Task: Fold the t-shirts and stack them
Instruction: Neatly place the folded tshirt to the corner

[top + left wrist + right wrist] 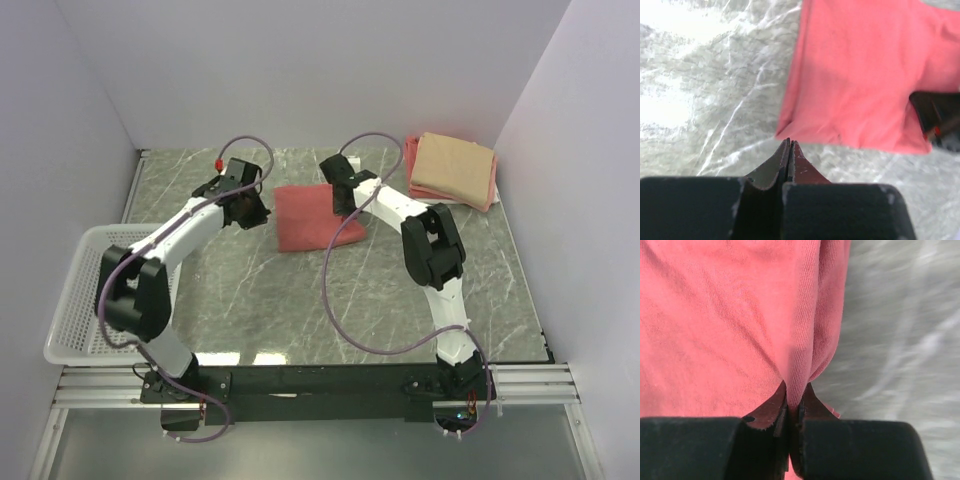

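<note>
The salmon-red t-shirt [305, 220] lay folded into a rough rectangle on the marble-patterned table [300, 300], towards the far middle of it, flat apart from a raised fold along its right edge.

At that right edge the right gripper [796, 392] had hold of the cloth. Its fingers [771, 412] were drawn almost together with a pinched ridge of salmon-red fabric between the tips, and the ribbed cloth rose from the tips in a narrow pleat.

Just to the left of the salmon-red t-shirt, off its near left corner, the left gripper [790, 145] hung over bare table. Its fingers [771, 167] were pressed tip to tip with only a hairline seam between them, and nothing was held. The tips pointed at the shirt's hem but stood apart from it.

Well to the right of the salmon-red t-shirt and farther back, in the table's far right corner, a folded tan t-shirt [455, 165] sat on a folded pink t-shirt [410, 165], whose edges showed around it.

Well to the left of the salmon-red t-shirt and nearer the arm bases, a white mesh basket [70, 320] stood at the table's left edge.
</note>
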Motion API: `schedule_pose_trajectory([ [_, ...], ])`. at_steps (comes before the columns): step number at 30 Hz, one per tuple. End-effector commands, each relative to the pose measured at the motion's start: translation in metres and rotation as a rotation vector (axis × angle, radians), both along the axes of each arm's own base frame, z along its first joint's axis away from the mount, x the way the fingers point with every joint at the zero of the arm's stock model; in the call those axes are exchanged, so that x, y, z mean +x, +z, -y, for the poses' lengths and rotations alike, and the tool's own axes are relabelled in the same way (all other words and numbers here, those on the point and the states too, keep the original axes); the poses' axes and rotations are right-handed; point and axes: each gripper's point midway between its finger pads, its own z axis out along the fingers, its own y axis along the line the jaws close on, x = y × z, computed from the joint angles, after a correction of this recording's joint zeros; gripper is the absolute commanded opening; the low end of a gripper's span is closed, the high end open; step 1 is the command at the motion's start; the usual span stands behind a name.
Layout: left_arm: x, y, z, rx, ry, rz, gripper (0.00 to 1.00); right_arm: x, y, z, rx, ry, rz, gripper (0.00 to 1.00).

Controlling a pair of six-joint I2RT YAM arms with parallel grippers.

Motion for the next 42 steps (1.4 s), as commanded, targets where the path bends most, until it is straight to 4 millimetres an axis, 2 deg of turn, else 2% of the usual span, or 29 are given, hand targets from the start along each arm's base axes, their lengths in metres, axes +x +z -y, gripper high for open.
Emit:
schedule_pose_trajectory([
  [1,-0.019,0.022,-0.002,-0.005,-0.074,0.042,0.01,0.025,0.032,0.054,-0.238,-0.040,0.078,0.00],
  [2,-0.023,0.023,-0.002,-0.007,-0.082,0.043,0.01,0.030,0.033,0.065,-0.265,-0.047,0.077,0.00],
  [8,-0.044,0.022,-0.006,-0.005,-0.155,0.052,0.01,0.051,0.073,0.096,-0.433,0.002,0.129,0.00],
  [15,-0.060,0.030,0.004,-0.039,-0.271,0.054,0.01,0.078,0.119,0.134,-0.572,0.009,0.193,0.00],
  [22,-0.063,0.029,0.002,-0.015,-0.321,0.054,0.01,0.100,0.165,0.144,-0.644,0.037,0.262,0.00],
  [23,-0.063,0.029,0.002,-0.012,-0.327,0.053,0.01,0.103,0.164,0.150,-0.669,0.028,0.253,0.00],
  [24,-0.062,0.028,0.001,-0.011,-0.325,0.055,0.01,0.107,0.174,0.153,-0.679,0.022,0.270,0.00],
  [27,-0.063,0.025,0.001,-0.016,-0.331,0.053,0.01,0.114,0.189,0.165,-0.680,-0.002,0.298,0.00],
  [31,-0.065,0.012,0.001,-0.049,-0.337,0.019,0.01,0.117,0.211,0.170,-0.702,-0.012,0.337,0.00],
  [37,-0.066,0.012,0.000,-0.059,-0.336,0.021,0.01,0.118,0.255,0.184,-0.742,-0.052,0.411,0.00],
  [42,-0.066,0.012,0.000,-0.069,-0.333,0.022,0.01,0.116,0.280,0.191,-0.763,-0.074,0.452,0.00],
])
